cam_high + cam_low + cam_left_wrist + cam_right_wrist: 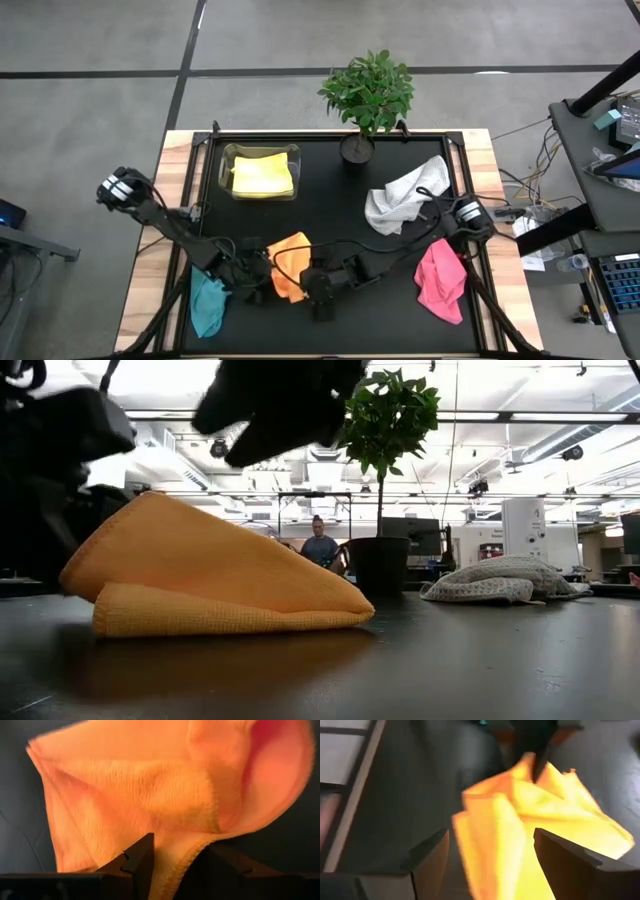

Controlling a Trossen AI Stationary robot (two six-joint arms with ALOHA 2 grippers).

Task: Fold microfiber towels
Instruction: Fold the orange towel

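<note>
table (330,170): black mat, wooden rim, filled the middle of the high view.
white-grey towel (405,205): crumpled heap, right of centre; biggest loose pile, unfolded.
pink towel (440,280): bunched at lower right, draped at the mat's edge.
teal towel (208,305): limp strip at lower left.
yellow towel (262,176): lay flat and squared in the clear box (228,152), upper left of the mat.
orange towel (290,265): low centre, doubled over, top flap raised; the piece in hand.
left gripper (172,865): fingers pinched on the orange towel's stitched hem.
right gripper (490,855): jaws spread wide, holding nothing, just before the orange towel.
handling, judged: light, soft, floppy; no stiffness, sags wherever unsupported; not fragile.
grip, judged: take corners or the hem, where stitching gives some bite; mid-cloth pinches would bunch it.
</note>
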